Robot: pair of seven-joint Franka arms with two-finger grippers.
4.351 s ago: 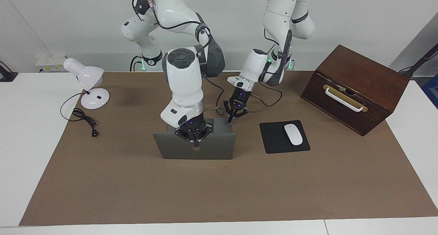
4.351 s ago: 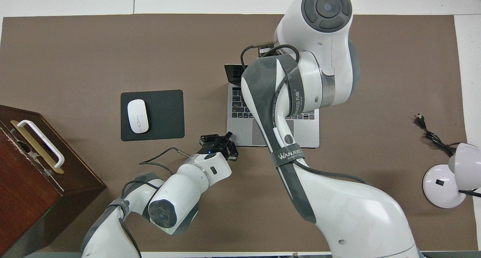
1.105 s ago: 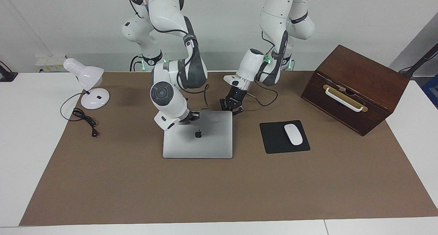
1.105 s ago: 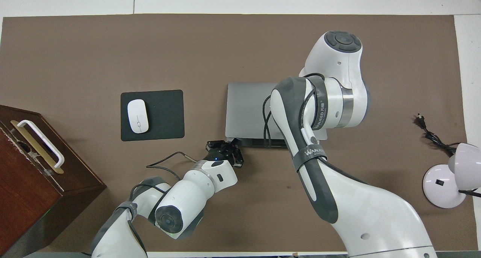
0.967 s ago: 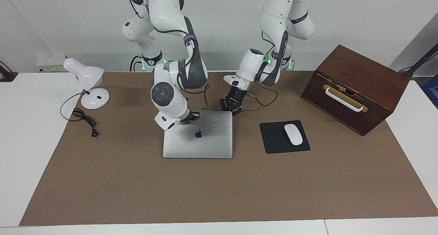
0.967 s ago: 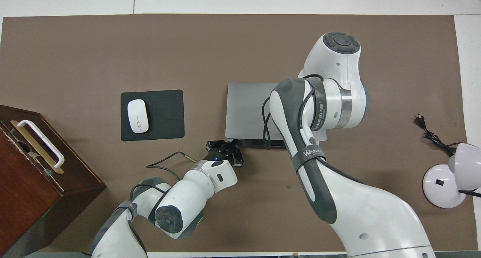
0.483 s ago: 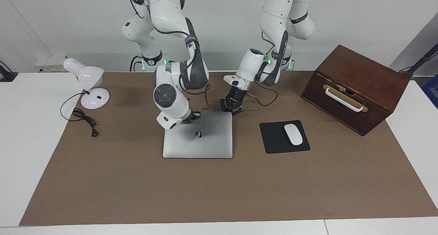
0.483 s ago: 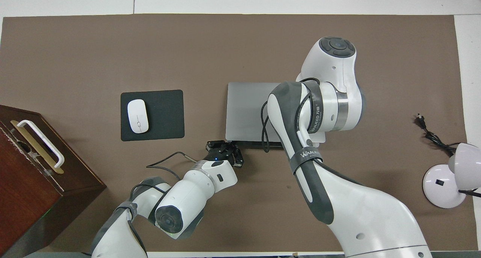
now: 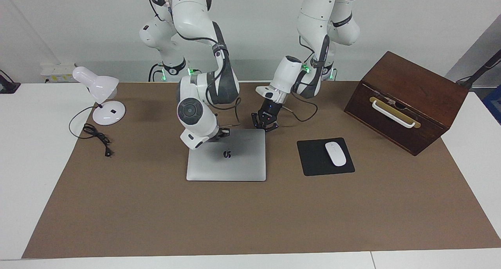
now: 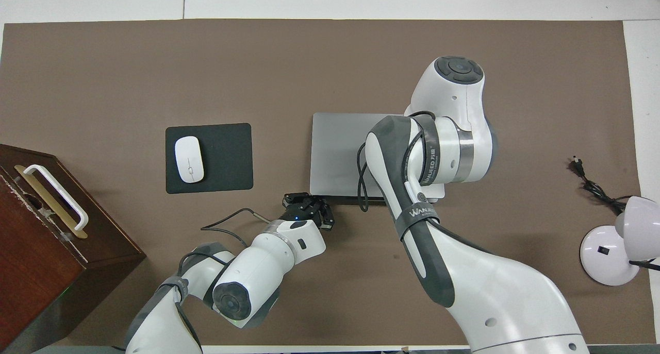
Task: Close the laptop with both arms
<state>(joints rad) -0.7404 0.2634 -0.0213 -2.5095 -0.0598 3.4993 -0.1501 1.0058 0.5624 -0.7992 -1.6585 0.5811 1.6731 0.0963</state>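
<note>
Showing the laptop point(image 9: 226, 155) lying nearly shut mid-table, the figure lets you judge the closing not quite done: left gripper point(image 9: 265, 125) and right gripper point(image 9: 222, 133), jaws together and empty, sit at its robot-side edge, so next you press the lid fully down with the right gripper.

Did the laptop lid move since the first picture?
Yes. The laptop lid has folded down nearly flat toward the robots; the mouse pad beside it stayed put.

Bare mat point(image 9: 235, 218) around nearly closed laptop point(image 9: 235, 163)
</note>
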